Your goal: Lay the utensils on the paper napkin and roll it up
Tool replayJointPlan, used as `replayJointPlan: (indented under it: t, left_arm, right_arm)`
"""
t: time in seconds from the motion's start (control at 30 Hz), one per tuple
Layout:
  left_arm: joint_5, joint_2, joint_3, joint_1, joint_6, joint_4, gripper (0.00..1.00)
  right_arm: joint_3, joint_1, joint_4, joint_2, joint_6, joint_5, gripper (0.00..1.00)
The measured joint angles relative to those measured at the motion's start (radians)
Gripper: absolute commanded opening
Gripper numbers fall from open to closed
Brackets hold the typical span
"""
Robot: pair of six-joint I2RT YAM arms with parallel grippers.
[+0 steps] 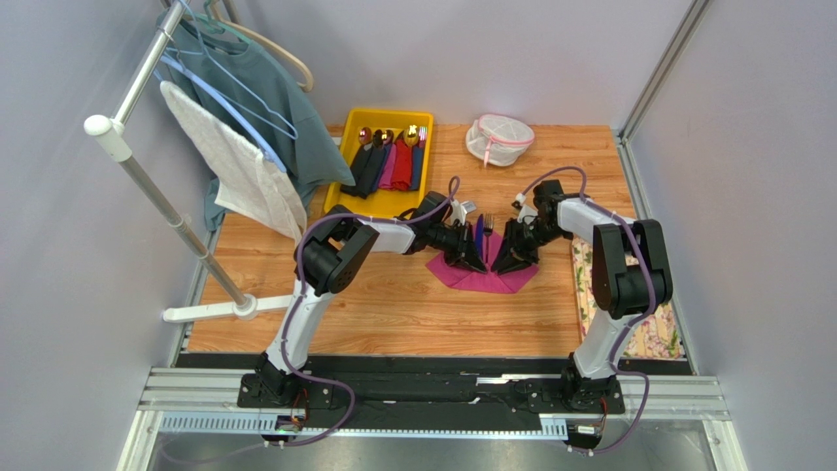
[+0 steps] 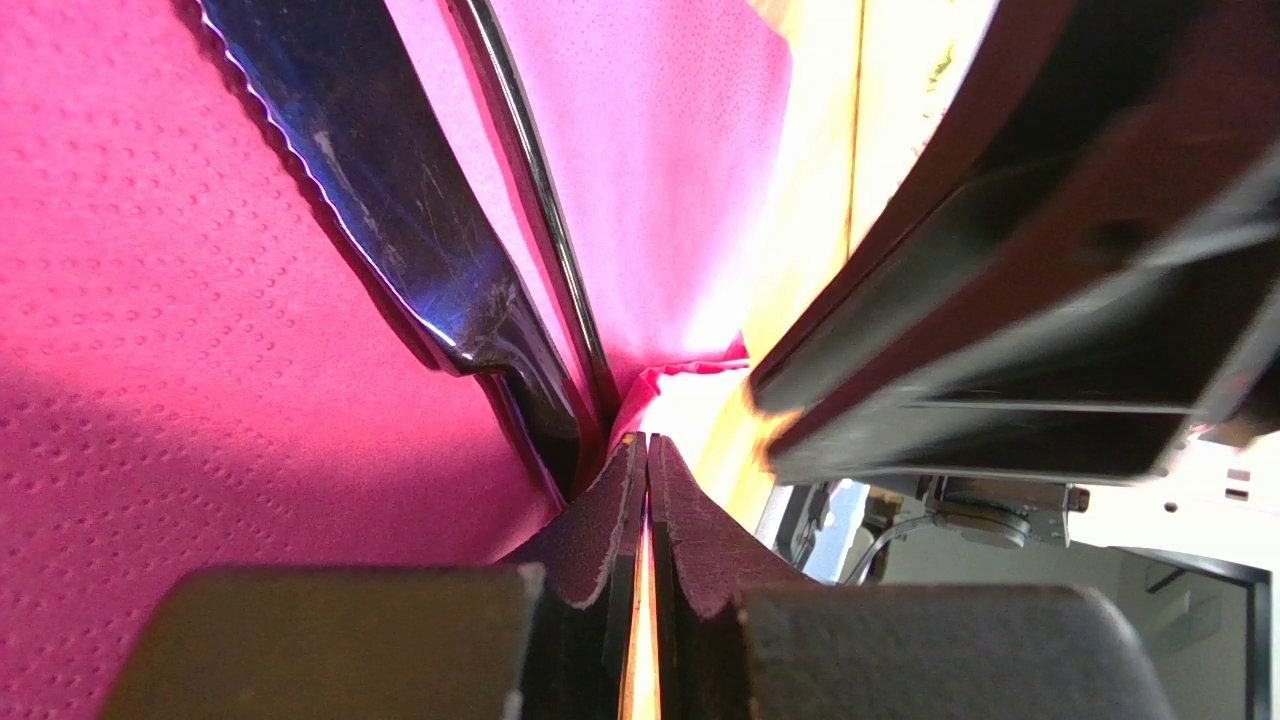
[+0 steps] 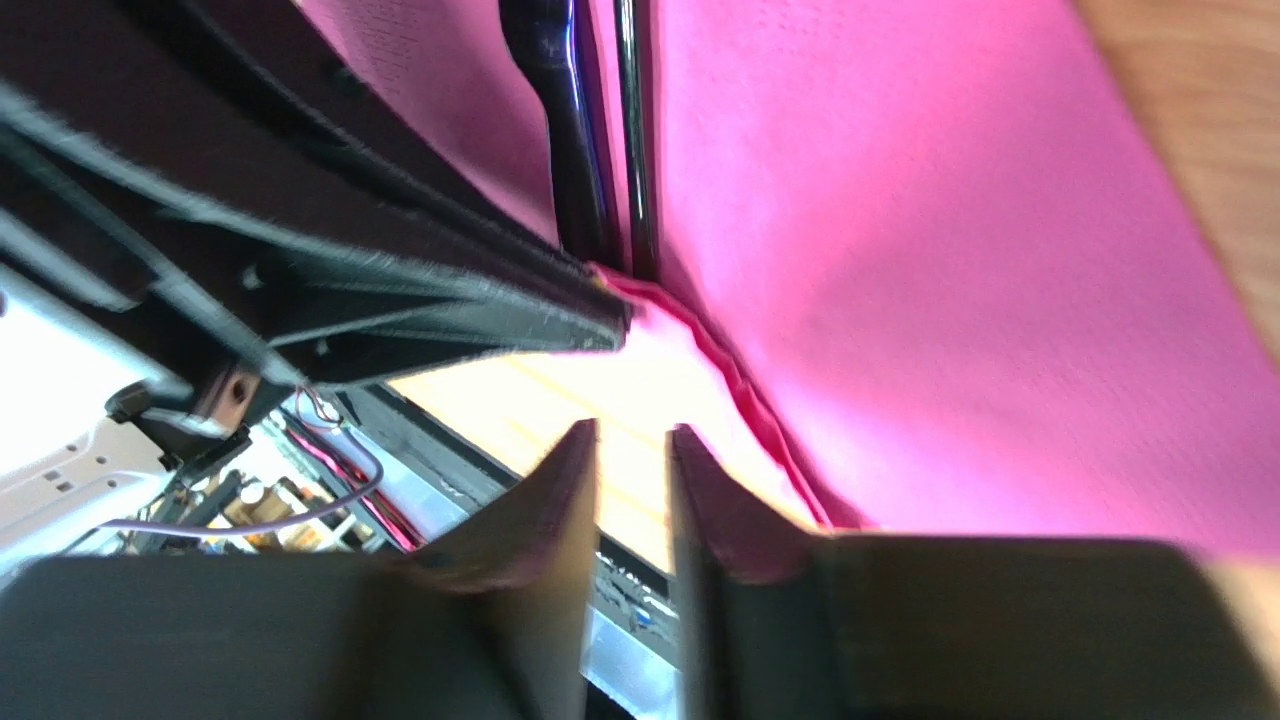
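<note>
Paper napkin (image 1: 483, 278) lay on the desk (image 1: 393, 314), between the two arms, its near corner folded up over the handle ends. Utensils (image 2: 394, 195) lay side by side on the napkin, handle ends running toward the claws.

Left claw (image 2: 646, 458) was pressed together at the sheet's edge beside the handles. Could not tell whether paper was caught between the tips. Right claw (image 3: 627, 443) was slightly spread, empty, just off the same edge.

Judgement: the napkin is thin, limp and easily torn, so take it lightly at the edge. The cutlery is stiff and glossy and may slide during rolling.
</note>
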Motion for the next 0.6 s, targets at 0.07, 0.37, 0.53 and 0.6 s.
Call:
replayJointPlan:
  t: [0.07,0.37,0.53,0.6]
  left_arm:
    - [0.000,0.000,0.000,0.000,0.000,0.000,0.09]
    - [0.001,0.001,0.000,0.000,0.000,-0.001,0.09]
    - [0.004,0.003,0.000,0.000,0.000,0.001,0.09]
    - [0.005,0.004,0.000,0.000,0.000,0.002,0.09]
  right_arm:
    - [0.014,-0.014,-0.023,-0.016,-0.005,0.011,0.51]
    - [0.031,-0.098,-0.091,-0.066,-0.041,0.160,0.68]
    - [0.035,-0.135,-0.108,-0.066,-0.053,0.243,0.73]
    - [0.040,-0.142,-0.109,-0.066,-0.054,0.276,0.81]
